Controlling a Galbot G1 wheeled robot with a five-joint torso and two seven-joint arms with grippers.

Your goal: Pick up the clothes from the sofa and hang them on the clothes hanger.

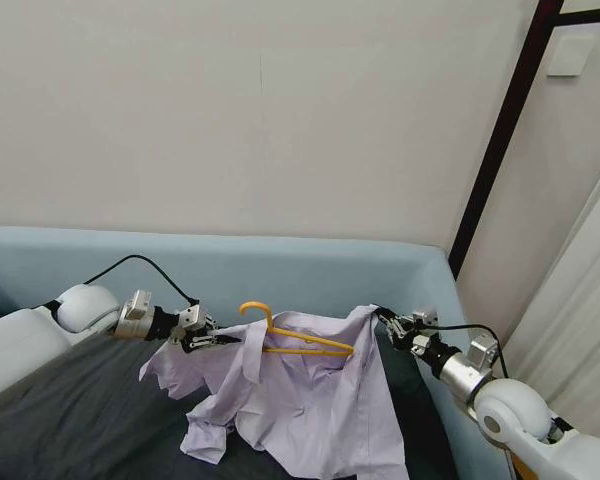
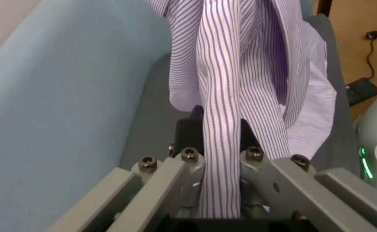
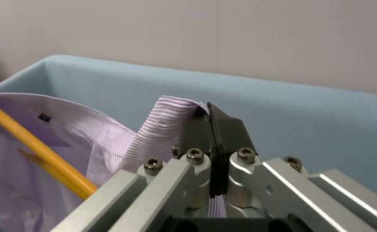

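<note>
In the head view, the lilac striped cotton shirt (image 1: 300, 390) is hanging between both grippers above the pale blue fabric sofa (image 1: 310, 270). The yellow plastic hanger (image 1: 298, 340) is already lying inside it, but I judge the shirt's right side still has to go over the hanger's bare right end.

In the left wrist view, the left gripper (image 2: 219, 125) is pinching a shirt fold, fingers closed.

In the right wrist view, the right gripper (image 3: 209, 125) is clamping the shirt's edge between fingers pressed together.

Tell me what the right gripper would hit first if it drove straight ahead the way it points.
The right gripper is shut on the striped shirt, so that fabric leads; beyond it, the sofa's blue backrest looks like the first obstacle, though depth is unclear.
</note>
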